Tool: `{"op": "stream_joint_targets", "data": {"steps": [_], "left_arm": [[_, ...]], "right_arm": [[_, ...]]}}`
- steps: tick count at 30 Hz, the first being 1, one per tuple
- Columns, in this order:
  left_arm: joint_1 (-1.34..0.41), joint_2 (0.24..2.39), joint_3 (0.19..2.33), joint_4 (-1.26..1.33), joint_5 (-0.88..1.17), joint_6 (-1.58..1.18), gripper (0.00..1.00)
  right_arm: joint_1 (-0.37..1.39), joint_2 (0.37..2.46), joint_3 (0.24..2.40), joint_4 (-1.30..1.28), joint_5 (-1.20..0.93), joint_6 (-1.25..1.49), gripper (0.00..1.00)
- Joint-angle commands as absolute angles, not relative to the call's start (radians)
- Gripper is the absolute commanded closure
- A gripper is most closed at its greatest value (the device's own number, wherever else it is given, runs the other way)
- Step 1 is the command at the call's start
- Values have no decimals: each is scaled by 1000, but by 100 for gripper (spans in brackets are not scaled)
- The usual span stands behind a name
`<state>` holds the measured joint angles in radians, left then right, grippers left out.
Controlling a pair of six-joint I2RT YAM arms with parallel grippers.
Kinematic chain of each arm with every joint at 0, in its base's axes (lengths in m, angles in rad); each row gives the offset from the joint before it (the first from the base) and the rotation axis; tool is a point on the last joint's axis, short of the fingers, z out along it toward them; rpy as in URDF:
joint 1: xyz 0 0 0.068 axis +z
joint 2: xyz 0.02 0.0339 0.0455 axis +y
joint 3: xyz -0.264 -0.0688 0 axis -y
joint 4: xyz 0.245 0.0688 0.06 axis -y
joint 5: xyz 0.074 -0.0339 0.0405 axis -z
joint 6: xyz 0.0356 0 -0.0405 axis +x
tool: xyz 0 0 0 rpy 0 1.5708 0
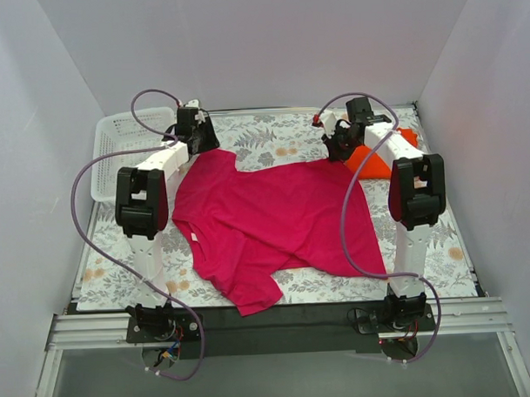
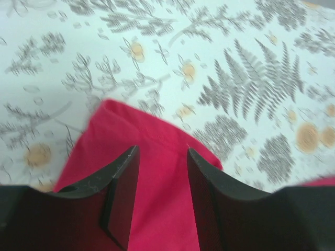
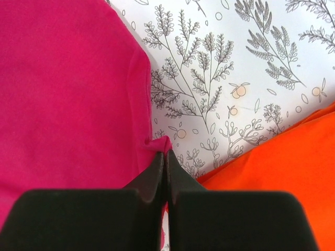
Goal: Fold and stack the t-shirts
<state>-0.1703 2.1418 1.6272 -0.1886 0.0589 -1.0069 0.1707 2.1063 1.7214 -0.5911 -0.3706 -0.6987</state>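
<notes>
The magenta-pink t-shirt (image 1: 274,216) lies spread out, somewhat rumpled, on the leaf-patterned table cover. My left gripper (image 1: 197,138) is at its far left corner. In the left wrist view the left gripper (image 2: 163,149) has its jaws apart astride that corner of pink cloth (image 2: 131,125), which lies between them unpinched. My right gripper (image 1: 336,149) is at the shirt's far right edge. Seen from the right wrist, the right gripper (image 3: 166,151) is shut on a small pinch of the pink hem (image 3: 63,94). The orange-red t-shirt (image 1: 381,155) lies bunched at the back right (image 3: 282,162).
A white perforated basket (image 1: 128,147) stands at the back left, beside the left arm. White walls close in the table on three sides. Purple cables loop over both arms. Bare patterned cover (image 1: 280,133) shows at the back, between the two grippers.
</notes>
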Motion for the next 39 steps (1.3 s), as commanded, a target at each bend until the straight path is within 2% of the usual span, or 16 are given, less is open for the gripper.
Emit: {"op": "stream_joint_targets", "data": {"steps": [1,12,28,39], "left_arm": [[-167,2173,1744,-193,-70,-908,60],[-176,2309,1855,-212,-189,-758,60],[-175,2341,1881,-293,-140,-744,60],[-176,2391,1905,-327,-166,-762,70]], "right_arm": [[147,2042,1712,-551,-422,-672,99],[97,2046,1678,-531,-436,-669,99],[89,2054,1678,-532,-456,-657,99],[89,2057,1680,-531,-459,-652,99]]}}
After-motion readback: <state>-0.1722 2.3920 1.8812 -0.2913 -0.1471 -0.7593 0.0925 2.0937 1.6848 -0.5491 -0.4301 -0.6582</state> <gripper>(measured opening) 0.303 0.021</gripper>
